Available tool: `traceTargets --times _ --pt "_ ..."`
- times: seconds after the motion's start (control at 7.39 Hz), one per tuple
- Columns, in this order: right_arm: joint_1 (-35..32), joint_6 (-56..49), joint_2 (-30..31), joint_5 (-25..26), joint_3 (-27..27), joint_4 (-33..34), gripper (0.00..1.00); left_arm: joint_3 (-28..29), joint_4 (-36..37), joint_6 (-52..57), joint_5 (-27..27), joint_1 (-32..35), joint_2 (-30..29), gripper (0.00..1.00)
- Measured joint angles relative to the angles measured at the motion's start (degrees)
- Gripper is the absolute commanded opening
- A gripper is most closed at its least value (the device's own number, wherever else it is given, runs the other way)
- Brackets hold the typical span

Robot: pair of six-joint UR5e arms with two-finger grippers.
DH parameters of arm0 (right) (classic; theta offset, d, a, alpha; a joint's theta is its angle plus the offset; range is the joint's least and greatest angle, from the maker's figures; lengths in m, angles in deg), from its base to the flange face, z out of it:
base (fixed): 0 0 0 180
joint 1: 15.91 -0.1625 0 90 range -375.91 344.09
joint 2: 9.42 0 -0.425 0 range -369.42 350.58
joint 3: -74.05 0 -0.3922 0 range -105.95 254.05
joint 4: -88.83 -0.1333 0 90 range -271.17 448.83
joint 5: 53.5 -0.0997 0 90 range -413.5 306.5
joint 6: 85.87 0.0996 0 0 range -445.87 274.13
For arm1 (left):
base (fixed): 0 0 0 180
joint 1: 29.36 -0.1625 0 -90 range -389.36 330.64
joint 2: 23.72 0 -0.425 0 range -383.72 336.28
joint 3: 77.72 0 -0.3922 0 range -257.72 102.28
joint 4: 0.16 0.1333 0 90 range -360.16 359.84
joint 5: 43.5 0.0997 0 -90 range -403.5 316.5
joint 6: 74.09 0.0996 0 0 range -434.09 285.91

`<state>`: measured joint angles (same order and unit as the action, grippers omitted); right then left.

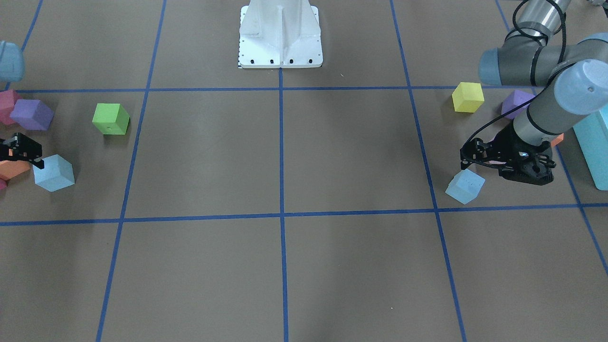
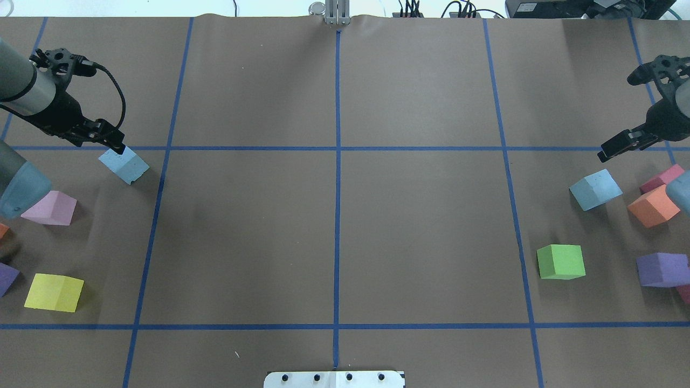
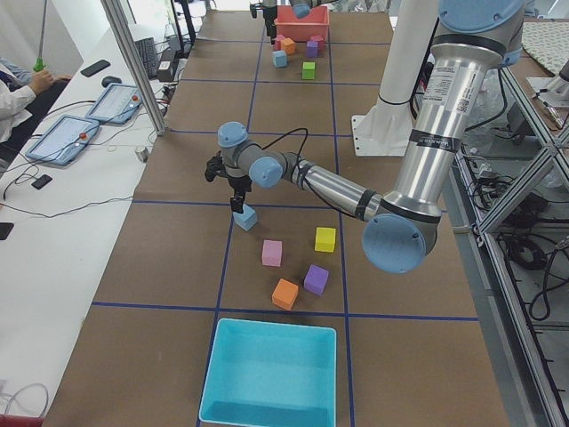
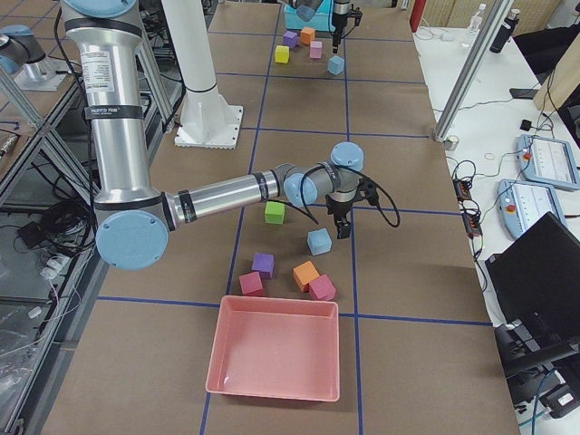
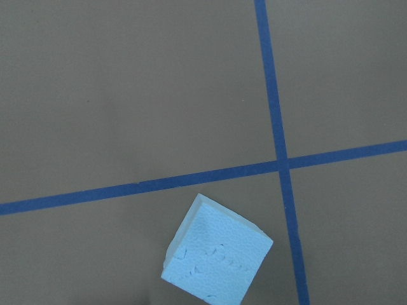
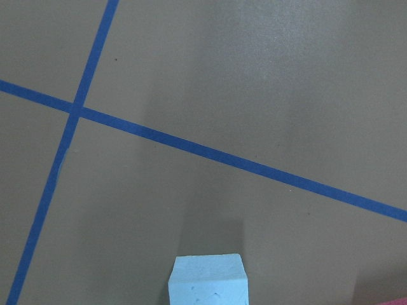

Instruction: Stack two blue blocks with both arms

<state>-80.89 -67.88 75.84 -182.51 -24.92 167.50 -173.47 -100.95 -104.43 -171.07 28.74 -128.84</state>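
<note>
- On the table (image 1: 332,152), front-facing view: the left gripper (image 1: 464,162) hangs just above the left block (image 1: 465,186), which rests flat near a tape line. The right gripper (image 1: 38,161) is at the frame's edge, over a corner of the right block (image 1: 53,172). I cannot tell whether either gripper is spread or pressed together.
- Overhead view: the left block (image 2: 124,164) and right block (image 2: 595,189) lie well apart at opposite ends, and neither is lifted. The left gripper (image 2: 116,144) is over its block's far corner. The right gripper (image 2: 608,152) sits towards the far side of its block. The fingers show edge-on, so their spacing is unreadable.
- Exterior left view: the near arm's gripper (image 3: 236,201) points down just above the left block (image 3: 245,217).
- Exterior right view: the near arm's gripper (image 4: 343,227) is beside and above the right block (image 4: 318,241).
- Left wrist view: the left block (image 5: 216,257) is low in frame and turned askew to the tape. No fingers show.
- Right wrist view: the right block (image 6: 208,279) is at the bottom edge, squarer to the camera. No fingers show.
- Step, as I judge it: approach before the grasp, with nothing held and no stacking begun.
- Next move, as I judge it: centre each gripper over its block, turning the left wrist to match the skewed faces. Then descend with the jaws spread, close, and carry one block over to the other.
</note>
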Motion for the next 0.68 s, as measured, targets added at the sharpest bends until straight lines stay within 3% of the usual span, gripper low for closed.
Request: traceTargets --times 0.68 --pt "3.09 4.91 3.39 2.74 1.26 -8.87 0.98 1.39 0.48 3.77 0.39 -0.35 -2.11 0.99"
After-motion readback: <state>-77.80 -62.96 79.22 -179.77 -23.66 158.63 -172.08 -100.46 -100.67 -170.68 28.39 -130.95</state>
